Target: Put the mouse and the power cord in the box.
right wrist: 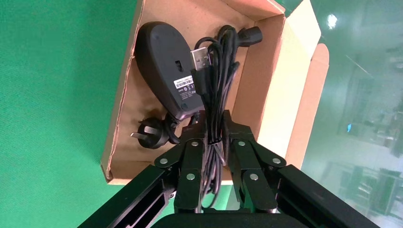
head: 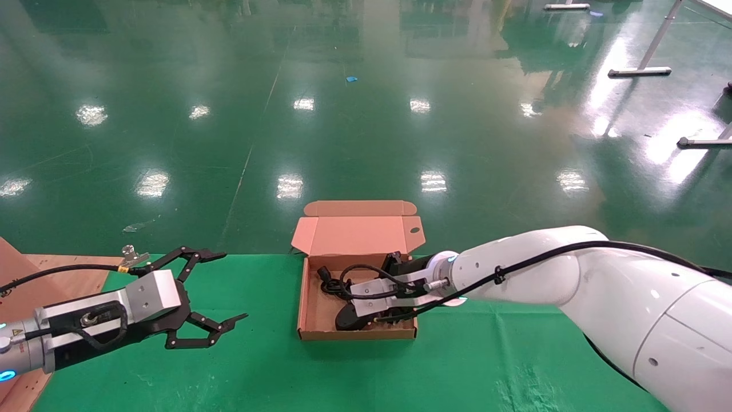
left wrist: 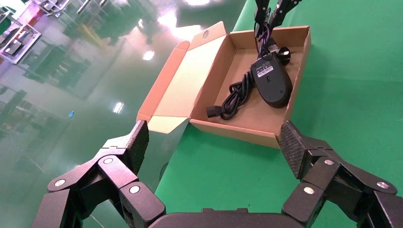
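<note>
The box (head: pixel 354 333) stands open on the green table, flap lid raised at its far side. The mouse (head: pixel 346 317) lies upside down inside, grey label up (right wrist: pixel 164 66) (left wrist: pixel 273 80). My right gripper (right wrist: pixel 213 118) (head: pixel 374 312) hangs over the box, shut on the mouse's bundled thin cable (right wrist: pixel 211 85), whose USB plug (right wrist: pixel 200 58) sticks out past the fingers. The power cord (left wrist: pixel 235 97) (head: pixel 331 283) lies coiled in the box, its chunky plug (right wrist: pixel 147 133) on the box floor by the mouse. My left gripper (head: pixel 229 286) (left wrist: pixel 214 137) hovers open left of the box.
A large brown crate (head: pixel 34 274) stands at the table's left end beside my left arm, near a metal clip (head: pixel 130 254) on the table's far edge. The table's far edge runs just behind the box; glossy green floor lies beyond.
</note>
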Available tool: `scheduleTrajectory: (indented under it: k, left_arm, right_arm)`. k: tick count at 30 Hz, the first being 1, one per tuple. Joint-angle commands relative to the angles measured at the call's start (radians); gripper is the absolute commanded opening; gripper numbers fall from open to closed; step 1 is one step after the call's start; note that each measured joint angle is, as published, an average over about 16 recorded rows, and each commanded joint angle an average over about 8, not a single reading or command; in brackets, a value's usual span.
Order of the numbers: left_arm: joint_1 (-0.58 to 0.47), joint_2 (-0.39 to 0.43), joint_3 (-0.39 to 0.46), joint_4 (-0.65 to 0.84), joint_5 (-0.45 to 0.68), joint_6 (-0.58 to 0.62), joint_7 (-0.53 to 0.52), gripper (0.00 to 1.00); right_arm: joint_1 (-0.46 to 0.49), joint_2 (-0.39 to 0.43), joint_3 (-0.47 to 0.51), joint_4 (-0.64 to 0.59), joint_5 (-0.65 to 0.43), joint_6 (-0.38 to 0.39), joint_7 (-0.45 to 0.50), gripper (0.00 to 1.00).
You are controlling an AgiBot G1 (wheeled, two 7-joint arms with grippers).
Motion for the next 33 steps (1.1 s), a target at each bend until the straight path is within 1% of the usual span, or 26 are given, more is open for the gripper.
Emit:
scheduleTrajectory:
  k: [1, 14, 19, 23, 33]
  left_arm:
    - [0.000, 0.000, 0.000, 0.000, 0.000, 0.000, 0.000, 1.00]
    - [-0.001, 0.001, 0.001, 0.000, 0.001, 0.000, 0.000, 1.00]
    - [0.000, 0.001, -0.002, -0.003, 0.001, 0.004, -0.006, 1.00]
    - [0.005, -0.002, -0.021, -0.021, -0.001, 0.024, -0.038, 1.00]
    - [0.028, -0.012, -0.102, -0.098, -0.008, 0.113, -0.174, 1.00]
  right_arm:
    - [-0.001, 0.000, 0.001, 0.000, 0.001, 0.000, 0.000, 1.00]
    - [0.002, 0.000, 0.003, 0.003, -0.005, -0.002, 0.001, 1.00]
    - [-0.007, 0.012, 0.022, 0.014, 0.006, -0.016, 0.006, 1.00]
    - [-0.035, 0.047, 0.078, 0.044, 0.041, -0.055, 0.020, 1.00]
    - [-0.139, 0.172, 0.280, 0.152, 0.168, -0.196, 0.070, 1.00]
